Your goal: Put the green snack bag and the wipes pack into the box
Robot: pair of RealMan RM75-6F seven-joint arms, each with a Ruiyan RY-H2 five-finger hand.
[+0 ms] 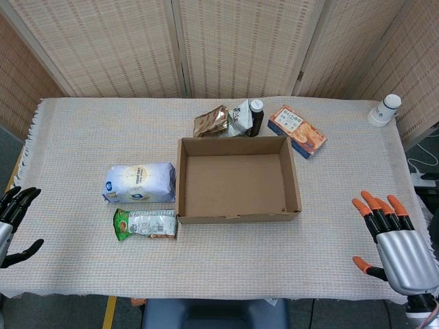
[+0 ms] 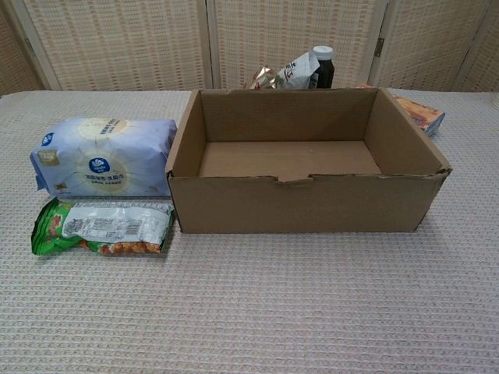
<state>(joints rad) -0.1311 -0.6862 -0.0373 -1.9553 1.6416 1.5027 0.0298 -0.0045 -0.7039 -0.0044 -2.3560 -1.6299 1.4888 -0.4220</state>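
Head view, looking down on a cloth-covered table (image 1: pixel 82 137): an open cardboard box (image 1: pixel 237 218) sits at centre frame, with nothing inside. Just left of it lies the wipes pack (image 1: pixel 139 183), pale blue and white, and below that the green snack bag (image 1: pixel 145 223), its right end touching or nearly touching the box's lower-left corner. The left hand (image 1: pixel 15 221) shows at the far left edge, fingers spread and holding nothing; the right hand (image 1: pixel 391 236), orange-tipped, sits at lower right, fingers apart and also holding nothing. Both are well apart from the packs. Likely trouble: the flat snack bag hugs the cloth and the box wall, so fingers could snag the weave or shove the box. Above the box sit a crumpled foil bag (image 1: pixel 211 122), a dark bottle (image 1: pixel 256 116) and an orange carton (image 1: pixel 297 130); a white bottle (image 1: pixel 384 110) stands at upper right. Chest view: no hands appear. The box's front wall stands taller than the snack bag at left, so a low lift could catch its rim.
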